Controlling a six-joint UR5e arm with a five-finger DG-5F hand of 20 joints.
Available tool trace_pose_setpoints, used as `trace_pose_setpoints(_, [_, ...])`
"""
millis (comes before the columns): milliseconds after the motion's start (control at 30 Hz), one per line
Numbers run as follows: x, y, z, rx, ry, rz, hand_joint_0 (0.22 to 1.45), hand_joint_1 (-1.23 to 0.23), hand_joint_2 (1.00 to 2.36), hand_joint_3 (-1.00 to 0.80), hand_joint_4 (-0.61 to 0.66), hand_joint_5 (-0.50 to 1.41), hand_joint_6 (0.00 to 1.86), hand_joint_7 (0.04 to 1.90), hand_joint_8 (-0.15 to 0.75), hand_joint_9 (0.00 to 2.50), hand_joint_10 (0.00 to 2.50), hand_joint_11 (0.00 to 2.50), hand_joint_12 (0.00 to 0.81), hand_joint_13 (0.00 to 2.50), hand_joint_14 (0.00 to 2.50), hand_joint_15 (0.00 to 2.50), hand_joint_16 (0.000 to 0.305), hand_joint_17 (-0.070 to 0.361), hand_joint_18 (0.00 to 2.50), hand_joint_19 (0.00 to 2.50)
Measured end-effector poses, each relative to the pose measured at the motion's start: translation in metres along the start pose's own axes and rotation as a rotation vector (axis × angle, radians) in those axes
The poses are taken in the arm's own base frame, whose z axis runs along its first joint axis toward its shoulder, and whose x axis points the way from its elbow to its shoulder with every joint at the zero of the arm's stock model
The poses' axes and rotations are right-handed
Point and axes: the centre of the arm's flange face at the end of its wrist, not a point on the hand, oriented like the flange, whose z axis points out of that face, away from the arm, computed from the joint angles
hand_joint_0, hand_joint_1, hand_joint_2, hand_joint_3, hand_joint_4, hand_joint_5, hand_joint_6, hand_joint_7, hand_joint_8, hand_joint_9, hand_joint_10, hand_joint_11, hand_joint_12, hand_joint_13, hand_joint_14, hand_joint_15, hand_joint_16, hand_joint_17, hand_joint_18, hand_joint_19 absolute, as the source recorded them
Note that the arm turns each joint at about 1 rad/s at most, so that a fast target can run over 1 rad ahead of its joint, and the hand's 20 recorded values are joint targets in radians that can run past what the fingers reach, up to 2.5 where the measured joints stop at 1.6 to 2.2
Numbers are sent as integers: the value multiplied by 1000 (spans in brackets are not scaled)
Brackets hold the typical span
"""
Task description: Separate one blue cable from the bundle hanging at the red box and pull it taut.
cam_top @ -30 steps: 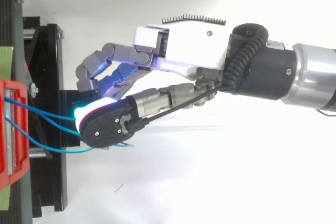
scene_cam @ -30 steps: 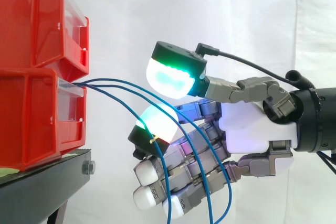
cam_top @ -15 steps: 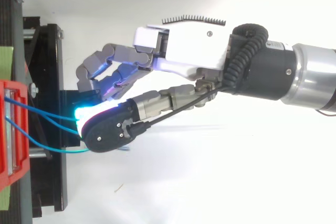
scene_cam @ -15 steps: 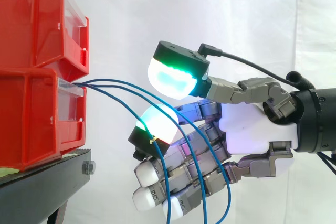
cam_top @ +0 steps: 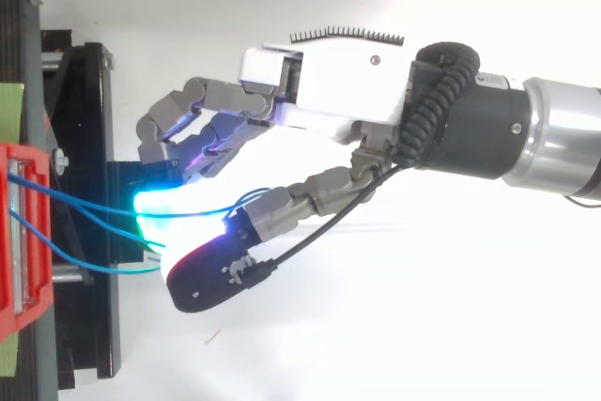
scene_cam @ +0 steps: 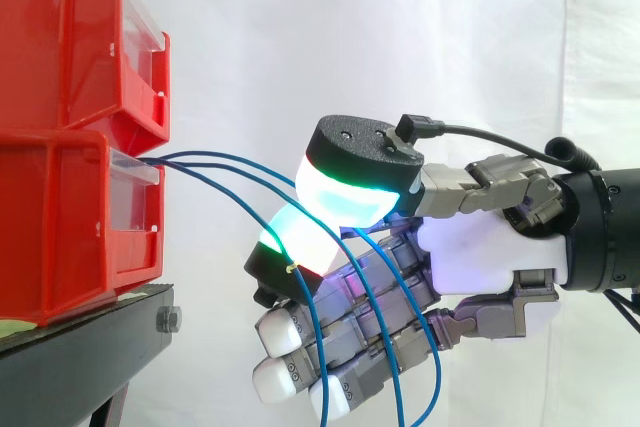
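**Cable bundle (scene_cam: pixel 190 159) draped across the hand (scene_cam: pixel 480 247), hold uncertain**

Several thin blue cables leave the mouth of the lower red box (scene_cam: pixel 70 217), run out close together, then fan apart as they arc down and to the right, hanging slack. Their falling lengths cross the front of the hand and drop out of the side view's lower edge. In the top view the strands (cam_top: pixel 84 208) spread between the box and the hand (cam_top: pixel 329 82). Whether the hand has one strand clamped or merely lies among them, I cannot tell.

The cables look light and limp, likely with a smooth sheath that could slip through a loose hold. The best place to take one seems to be where the strands have parted, between the box and the hand, so that only one comes away. A level, gentle pull away from the box should tighten it, since how the far end is fixed inside is hidden.

A second red bin (scene_cam: pixel 70 37) sits on the lower box, which rests on a black stand (scene_cam: pixel 90 347).
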Motion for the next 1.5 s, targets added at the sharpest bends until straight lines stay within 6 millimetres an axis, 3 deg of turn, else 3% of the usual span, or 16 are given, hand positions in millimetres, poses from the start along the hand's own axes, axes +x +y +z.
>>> trace_pose_setpoints(67, [0,0,0,0,0,0,663,-972,1010,-268,179,-231,900,1116,300,566,19,586,401,594,10,276,53,120,686,245])
trace_pose_setpoints(133, [0,0,0,1,0,0,654,-1006,1000,-500,182,-235,899,1107,297,545,17,586,396,585,10,272,53,119,686,240])
trace_pose_setpoints(400, [0,-1,-1,4,-1,0,414,-995,1000,-500,212,-226,905,1024,343,575,17,597,443,614,10,278,63,142,767,223])
trace_pose_setpoints(467, [0,-1,-1,3,-1,0,391,-903,1000,-500,212,-204,892,1031,360,611,14,601,458,627,9,276,65,147,788,220])
trace_pose_setpoints(633, [0,-1,0,1,-1,0,471,-436,1000,-500,173,-171,847,1058,342,684,15,582,429,626,10,280,60,134,743,273])
trace_pose_setpoints(767, [0,-1,0,2,-1,-1,568,-460,1000,-500,145,-167,826,1135,314,684,17,584,395,601,10,280,53,119,686,302])
trace_pose_setpoints(800, [0,-1,0,1,-1,-1,586,-537,1000,-500,142,-166,825,1160,311,687,17,576,392,600,11,291,52,118,679,309])
trace_pose_setpoints(967, [0,-1,0,1,-1,0,583,-667,1007,-326,133,-169,851,1171,339,702,16,589,418,621,10,280,57,129,719,277])
trace_pose_setpoints(1167, [1,-1,-1,2,0,0,583,-714,1007,-192,111,-168,882,1171,361,717,15,594,440,640,9,279,62,139,757,250])
trace_pose_setpoints(1300, [1,-1,-1,3,0,-1,591,-743,1007,-249,135,-176,892,1138,352,706,17,589,432,633,9,277,60,135,741,260])
trace_pose_setpoints(1400, [1,-3,-1,5,1,-2,528,-630,1000,-500,132,-179,886,1136,327,693,16,588,404,611,11,287,54,122,691,295])
trace_pose_setpoints(1500, [1,-4,-2,7,1,-2,514,-412,1000,-500,148,-174,874,1075,328,704,18,581,409,616,10,290,55,124,694,302])
